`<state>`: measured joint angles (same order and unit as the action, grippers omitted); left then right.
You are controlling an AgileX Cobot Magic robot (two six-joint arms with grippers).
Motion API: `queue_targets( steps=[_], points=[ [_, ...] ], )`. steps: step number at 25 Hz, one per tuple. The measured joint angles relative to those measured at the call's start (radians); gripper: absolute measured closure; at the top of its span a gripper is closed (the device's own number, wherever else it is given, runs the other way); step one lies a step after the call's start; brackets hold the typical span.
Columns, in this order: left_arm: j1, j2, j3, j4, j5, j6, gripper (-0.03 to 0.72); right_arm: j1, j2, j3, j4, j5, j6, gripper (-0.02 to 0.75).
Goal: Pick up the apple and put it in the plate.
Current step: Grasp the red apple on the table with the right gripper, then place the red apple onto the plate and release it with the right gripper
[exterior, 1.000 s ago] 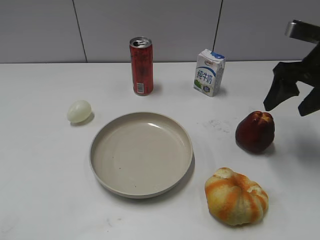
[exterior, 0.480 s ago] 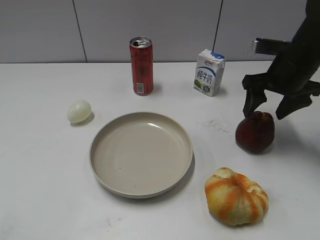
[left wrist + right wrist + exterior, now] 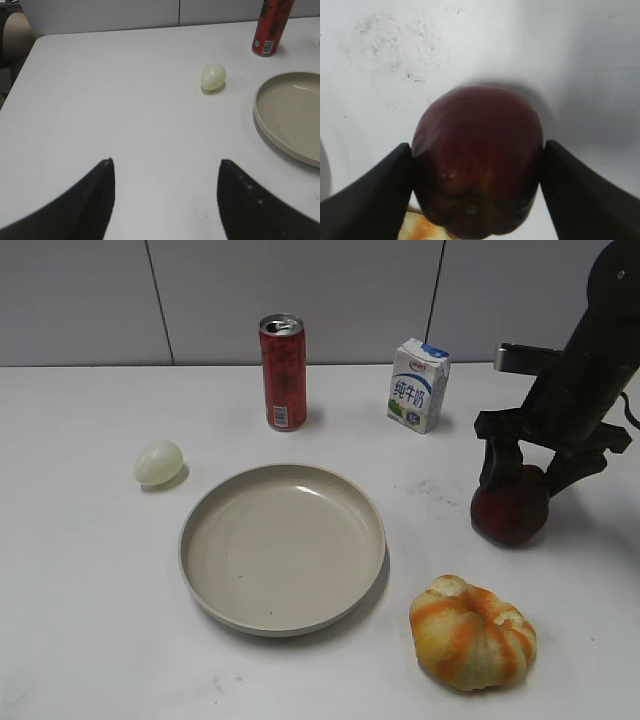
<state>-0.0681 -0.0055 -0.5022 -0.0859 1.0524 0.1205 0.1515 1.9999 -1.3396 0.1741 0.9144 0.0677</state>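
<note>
The dark red apple [image 3: 510, 512] stands on the white table, right of the plate [image 3: 200, 570]. My right gripper [image 3: 522, 483] has come down over it. In the right wrist view the apple [image 3: 477, 170] fills the gap between the two black fingers [image 3: 477, 146], which sit at its left and right sides, spread wide. The apple rests on the table. The beige plate is empty and also shows in the left wrist view [image 3: 260, 107]. My left gripper [image 3: 166, 162] is open and empty over bare table at the left, outside the exterior view.
A red can [image 3: 283, 370] and a milk carton [image 3: 418, 385] stand at the back. A pale egg-shaped thing [image 3: 158, 462] lies left of the plate. An orange-and-yellow ribbed bread roll lies in front of the apple.
My right gripper has moved left and down from the far right, and its fingers now straddle the apple. The apple and the other things have not moved.
</note>
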Motion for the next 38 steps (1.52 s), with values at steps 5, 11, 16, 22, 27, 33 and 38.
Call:
queue_targets(
  steps=[5,11,16,22,27,33,38],
  points=[
    [0.000,0.000,0.000,0.000,0.000,0.000,0.197,0.001,0.007,-0.026,-0.001,0.035,0.001,0.145],
    [0.000,0.000,0.000,0.000,0.000,0.000,0.197,0.079,0.009,-0.165,-0.010,0.147,0.004,0.145],
    [0.000,0.000,0.000,0.000,0.000,0.000,0.197,0.247,0.009,-0.297,-0.009,0.173,0.004,0.145],
    [0.000,0.000,0.000,0.000,0.000,0.000,0.197,0.453,0.013,-0.356,-0.006,0.133,0.008,0.145],
    [0.000,0.000,0.000,0.000,0.000,0.000,0.197,0.543,0.082,-0.359,-0.019,0.102,0.015,0.145],
    [0.000,0.000,0.000,0.000,0.000,0.000,0.197,0.558,0.163,-0.359,-0.035,0.080,0.016,0.145],
    [0.000,0.000,0.000,0.000,0.000,0.000,0.197,0.558,0.168,-0.359,-0.044,0.074,0.014,0.083]
  ],
)
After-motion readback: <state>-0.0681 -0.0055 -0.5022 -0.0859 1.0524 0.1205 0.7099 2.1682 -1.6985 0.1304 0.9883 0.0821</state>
